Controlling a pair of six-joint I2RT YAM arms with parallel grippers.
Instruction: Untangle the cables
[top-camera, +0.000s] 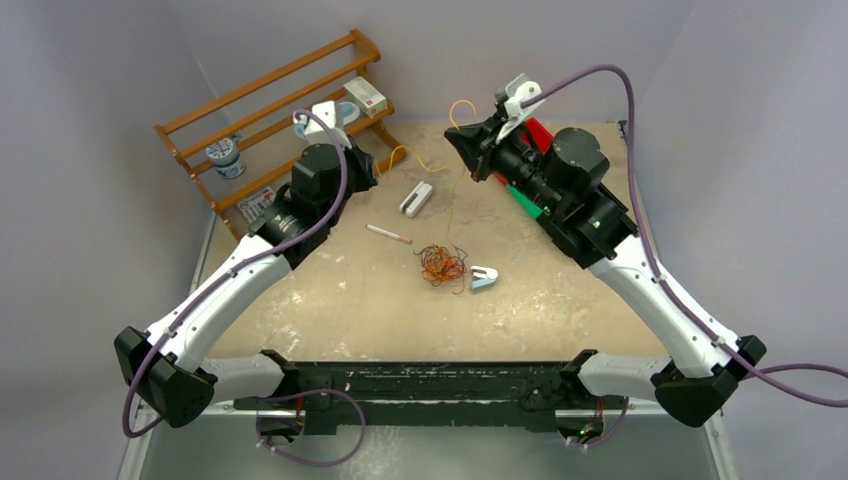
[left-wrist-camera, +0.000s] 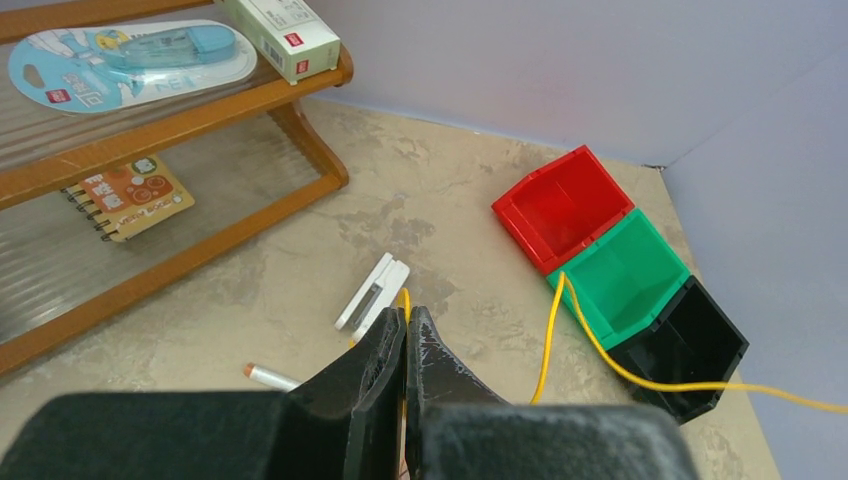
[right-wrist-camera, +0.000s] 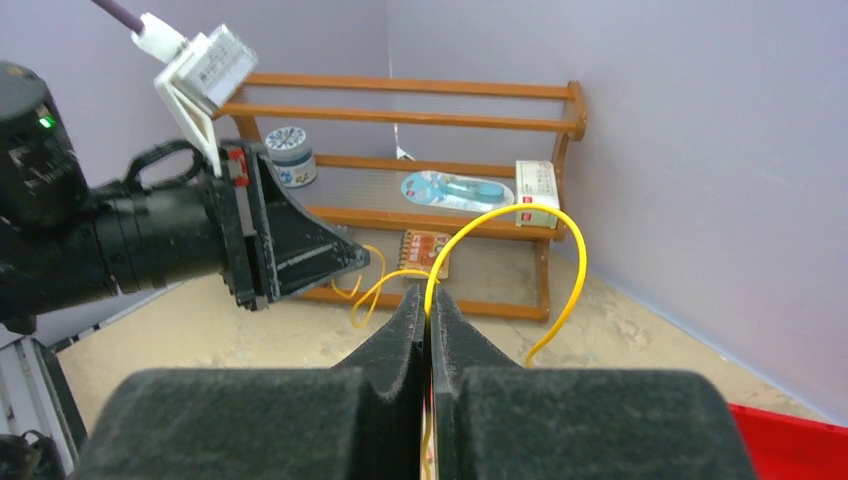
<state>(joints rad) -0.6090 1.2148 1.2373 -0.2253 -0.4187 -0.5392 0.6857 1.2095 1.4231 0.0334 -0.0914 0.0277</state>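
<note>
Mottled beige worktop (top-camera: 330, 300), grey walls. Left gripper (left-wrist-camera: 405, 318) is pinched tight on the yellow cable (right-wrist-camera: 582, 262). The strand runs 9-to-3 to the right gripper (right-wrist-camera: 430, 300), likewise clamped on it. Orange cable bunch (top-camera: 440, 265) lies toward 6 o'clock, well apart, neither arm clearly nearer.

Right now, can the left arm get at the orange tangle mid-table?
Probably not yet. The way down to the orange tangle looks free, but the left tool is shut on the yellow cable, as is the right tool.
</note>
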